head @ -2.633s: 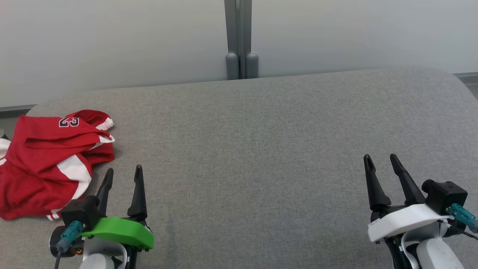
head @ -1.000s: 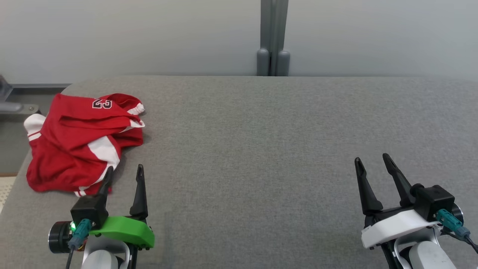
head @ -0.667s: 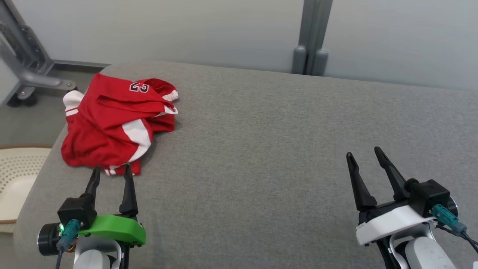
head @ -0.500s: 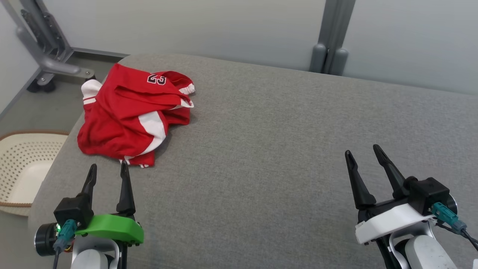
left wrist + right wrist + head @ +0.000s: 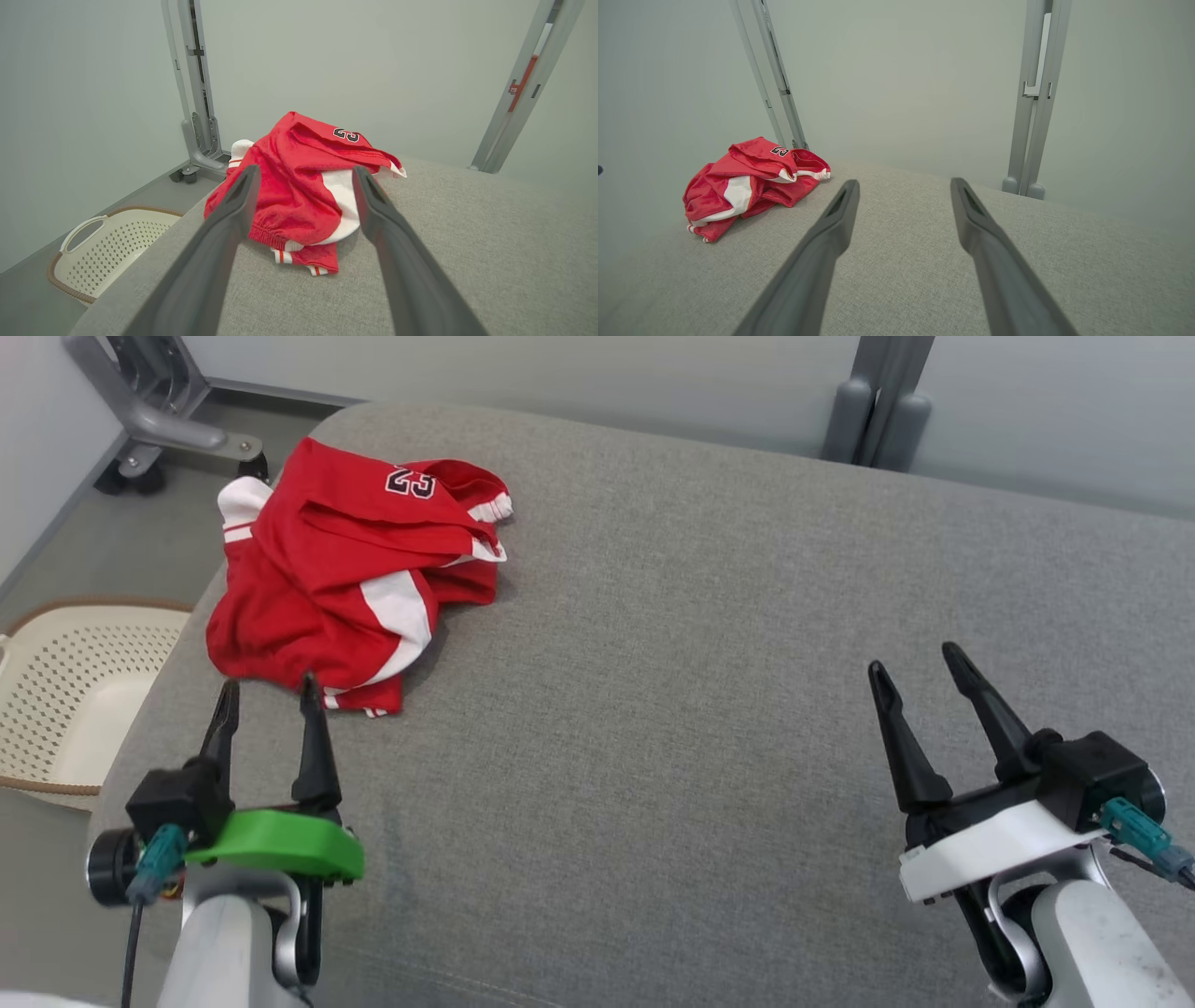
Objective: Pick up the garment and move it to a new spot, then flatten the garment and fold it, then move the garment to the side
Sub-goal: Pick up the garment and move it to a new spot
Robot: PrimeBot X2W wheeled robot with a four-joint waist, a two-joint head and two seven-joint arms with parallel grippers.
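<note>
I counted one crumpled red-and-white garment at ten o'clock on the grey cushion, with my left gripper spread and empty near its hem. My right gripper, at four o'clock, was likewise spread and empty. One cream basket at nine o'clock was cut off by the edge.

Matt smooth cloth garment, matt woven couch

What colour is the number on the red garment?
Black, outlined in white; the number on the garment is clearest in the head view.
</note>
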